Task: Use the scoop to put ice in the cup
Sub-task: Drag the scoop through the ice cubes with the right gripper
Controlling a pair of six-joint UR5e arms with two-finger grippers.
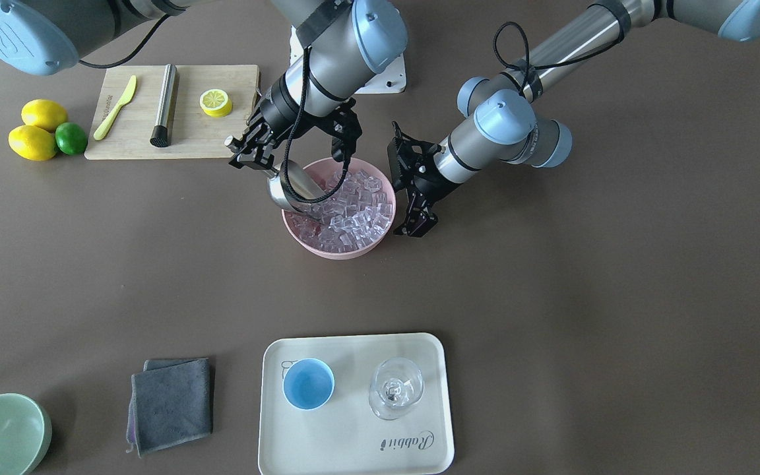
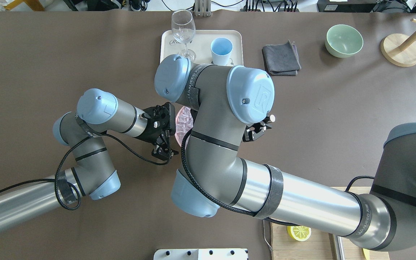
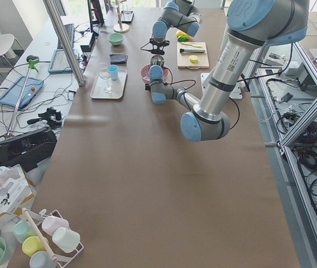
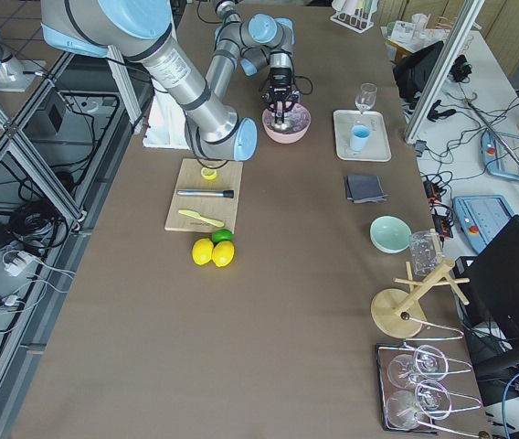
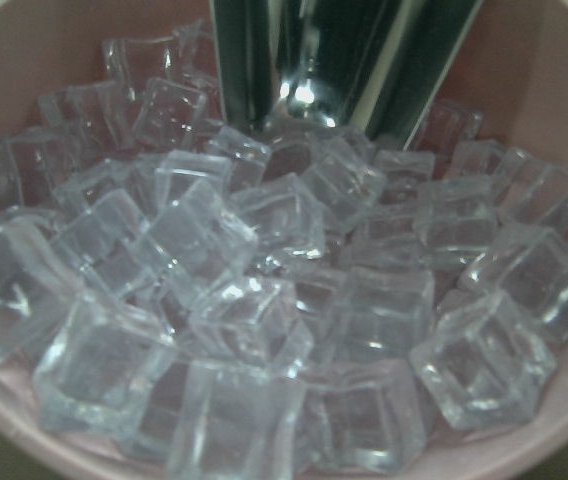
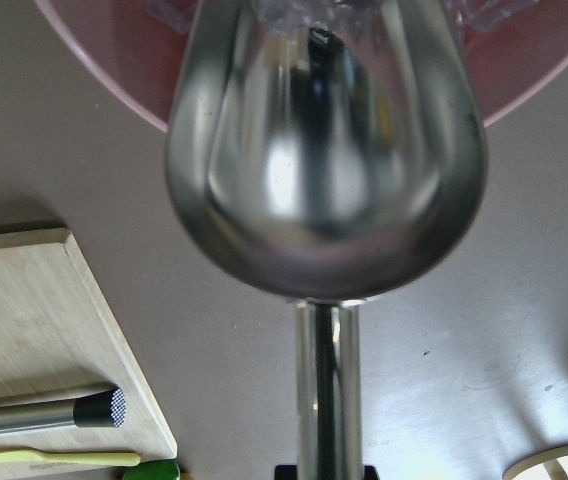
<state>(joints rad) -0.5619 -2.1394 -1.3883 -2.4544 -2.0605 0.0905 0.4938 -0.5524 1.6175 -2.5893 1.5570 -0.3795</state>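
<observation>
My right gripper [image 1: 248, 150] is shut on the rod handle of the steel scoop [image 1: 291, 188]. The scoop's trough tilts down over the near-left rim of the pink bowl [image 1: 340, 252], its tip among the ice [image 1: 353, 211]. The right wrist view shows the trough [image 6: 326, 170] from behind. The left wrist view shows the ice [image 5: 264, 330] close up, with the scoop at the top. My left gripper [image 1: 415, 227] hangs just beside the bowl's other side, its fingers wide open and empty. The light-blue cup [image 1: 308, 384] stands empty on the white tray [image 1: 353, 448].
A clear stemmed glass [image 1: 396, 389] stands on the tray beside the cup. A wooden board [image 1: 215, 142] behind the bowl holds a steel cylinder [image 1: 165, 104], a yellow knife and a lemon half. Lemons and a lime [image 1: 71, 138], a grey cloth [image 1: 172, 404] and a green bowl [image 1: 0, 432] lie around.
</observation>
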